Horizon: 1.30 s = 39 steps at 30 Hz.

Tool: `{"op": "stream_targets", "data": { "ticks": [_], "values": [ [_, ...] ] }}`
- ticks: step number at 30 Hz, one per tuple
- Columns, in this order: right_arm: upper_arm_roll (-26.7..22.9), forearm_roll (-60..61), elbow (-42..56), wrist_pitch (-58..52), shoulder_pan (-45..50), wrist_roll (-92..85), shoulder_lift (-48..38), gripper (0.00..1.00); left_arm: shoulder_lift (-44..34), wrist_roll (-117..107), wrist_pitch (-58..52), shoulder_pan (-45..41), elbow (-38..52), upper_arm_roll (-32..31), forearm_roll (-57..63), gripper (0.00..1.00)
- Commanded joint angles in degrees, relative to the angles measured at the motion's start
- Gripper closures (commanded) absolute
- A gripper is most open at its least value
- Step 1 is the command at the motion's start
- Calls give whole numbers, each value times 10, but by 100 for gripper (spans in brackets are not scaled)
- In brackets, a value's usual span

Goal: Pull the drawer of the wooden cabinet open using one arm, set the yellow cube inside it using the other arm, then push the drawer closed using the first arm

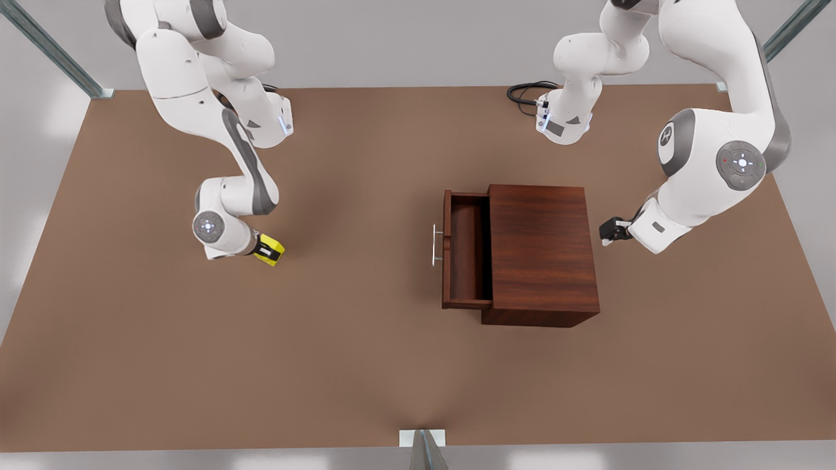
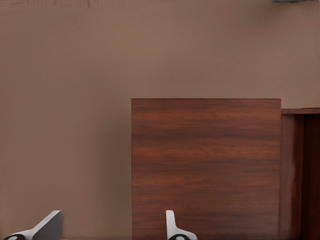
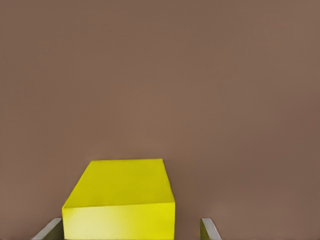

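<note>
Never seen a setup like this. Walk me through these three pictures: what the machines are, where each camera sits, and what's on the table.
Two white robot arms with two-finger grippers work over a brown table. The front view looks down from above; each of the other two pictures comes from a camera on one arm's wrist. On the table stands a wooden cabinet with its drawer pulled open. The right gripper straddles a yellow cube, fingers open, not clamped. The left gripper waits open on the cabinet's side opposite the drawer.
</note>
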Motion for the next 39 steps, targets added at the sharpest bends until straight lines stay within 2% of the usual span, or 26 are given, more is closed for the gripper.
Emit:
{"op": "stream_targets", "data": {
  "ticks": [1,10,12,15,16,22,25,29,34,39],
  "values": [
    [1,-1,0,16,0,-51,8,0,-1,52,0,0,0,0,0,0],
    [5,4,2,37,-1,-50,22,0,-1,53,0,1,0,0,1,0],
    [5,4,2,37,-3,-50,22,9,-1,53,1,0,-1,0,1,0],
    [5,4,2,37,-4,-47,21,31,-1,53,0,0,-1,0,1,0],
    [5,4,2,36,-4,-46,18,33,-1,53,1,1,-1,0,1,0],
    [8,34,14,-9,-4,-32,-26,33,-1,53,0,0,-3,0,1,0],
    [17,40,71,-87,-1,11,-36,33,-1,53,0,0,-2,0,4,0],
    [36,40,207,-222,3,112,-32,33,-1,53,0,0,-2,0,5,0],
    [47,40,389,-341,41,240,33,33,-1,53,-1,0,-2,0,5,0],
    [59,55,496,-357,74,423,79,33,-1,53,-1,0,-3,0,5,0]
  ]
}}
